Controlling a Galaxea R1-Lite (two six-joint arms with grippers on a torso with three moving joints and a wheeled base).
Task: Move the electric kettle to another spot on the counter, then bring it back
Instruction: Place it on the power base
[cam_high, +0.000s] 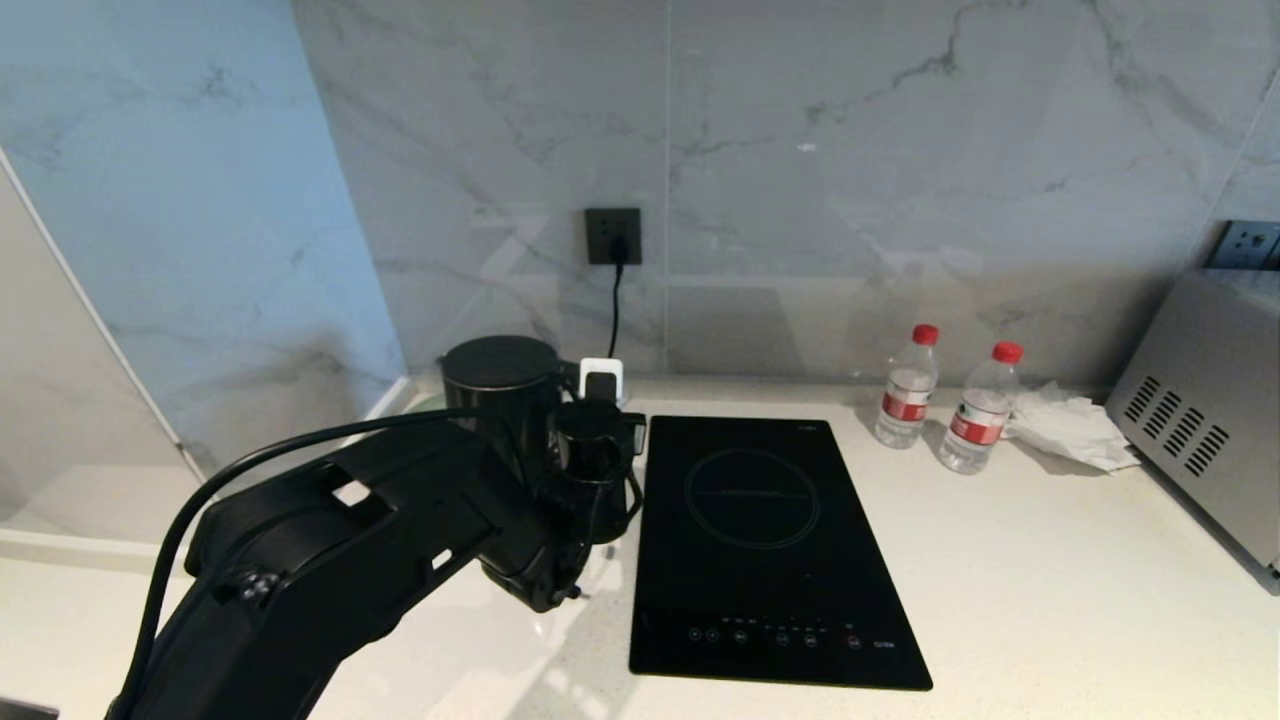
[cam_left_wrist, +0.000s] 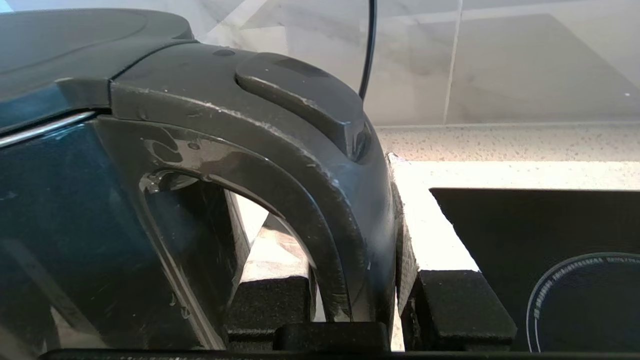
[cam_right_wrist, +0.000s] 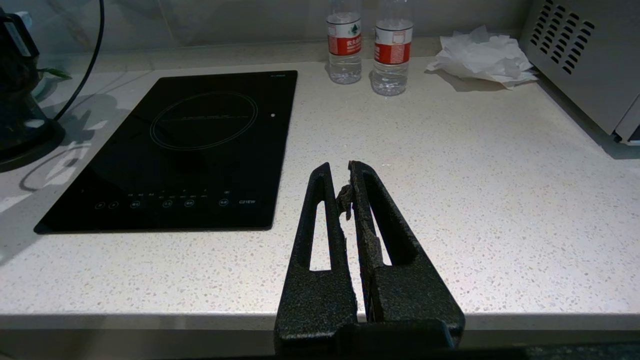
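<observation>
Kettle handle pinched by the left gripper, beside the hob

Kettle position first: the electric kettle (cam_high: 502, 395) stands upright at the back left of the counter (cam_high: 1050, 580), just left of the inset induction hob (cam_high: 770, 545) and in front of the wall socket (cam_high: 613, 236), from which a black cord (cam_high: 614, 310) hangs down. Its flat round lid is on, so whatever it holds cannot be told. The left gripper (cam_left_wrist: 360, 300) reaches in from the front, its fingers (cam_left_wrist: 452, 305) pressed on either side of the loop handle (cam_left_wrist: 310, 200), one inside the loop and one outside. The right gripper (cam_right_wrist: 347, 200) hangs off the counter's front edge, its two fingers pressed together on nothing. Two clear water bottles (cam_high: 940, 400) with red caps and red labels stand side by side right of the hob, caps on; their fill level cannot be told. A crumpled white tissue (cam_high: 1070, 425) lies just beside them, next to a grey vented appliance (cam_high: 1200, 420).
</observation>
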